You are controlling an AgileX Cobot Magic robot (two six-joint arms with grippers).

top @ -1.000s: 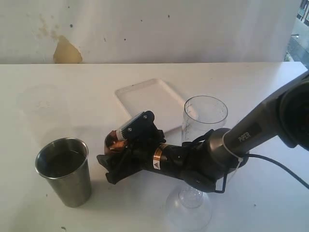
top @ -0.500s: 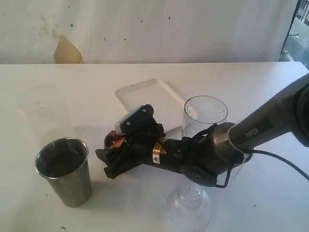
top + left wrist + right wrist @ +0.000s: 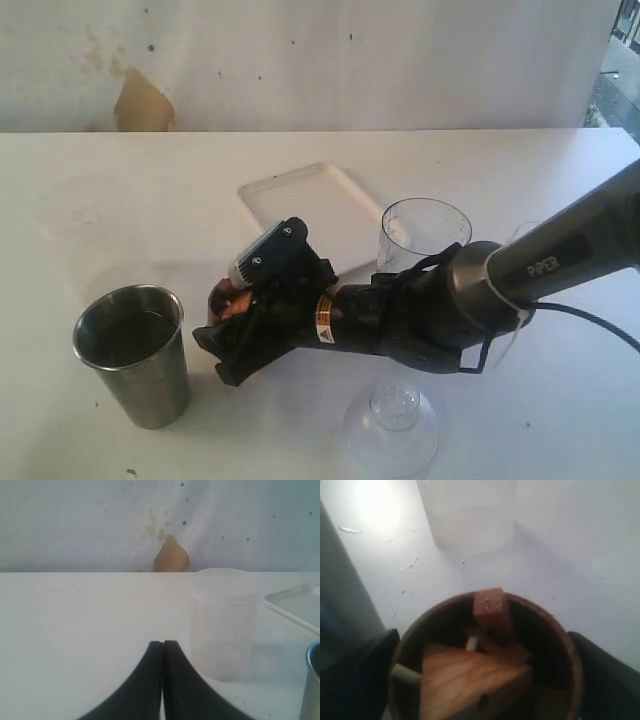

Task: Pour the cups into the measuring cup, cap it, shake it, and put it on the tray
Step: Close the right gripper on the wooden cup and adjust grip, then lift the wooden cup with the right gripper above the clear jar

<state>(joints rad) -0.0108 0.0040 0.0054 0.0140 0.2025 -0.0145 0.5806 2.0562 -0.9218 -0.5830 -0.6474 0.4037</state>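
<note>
My right gripper (image 3: 224,322) is shut on the brown wooden cup (image 3: 230,298), one finger on each side of its rim. In the right wrist view the wooden cup (image 3: 485,660) holds wooden pieces. The steel tumbler (image 3: 133,352) stands just left of that gripper, apart from it. The clear measuring cup (image 3: 424,236) stands upright behind the right arm, partly hidden by it. The clear dome cap (image 3: 392,426) lies on the table in front of the arm. The white tray (image 3: 305,205) lies behind the gripper. My left gripper (image 3: 162,644) is shut with nothing in it, and is out of the exterior view.
A translucent tub (image 3: 224,622) stands on the table ahead of the left gripper. A tray corner (image 3: 295,606) and the tumbler's rim (image 3: 313,680) lie beside the tub. The wall has a tan patch (image 3: 143,105).
The right gripper has shifted a little left toward the steel tumbler with the wooden cup in it, and the arm now covers more of the measuring cup. The left gripper has stayed shut.
</note>
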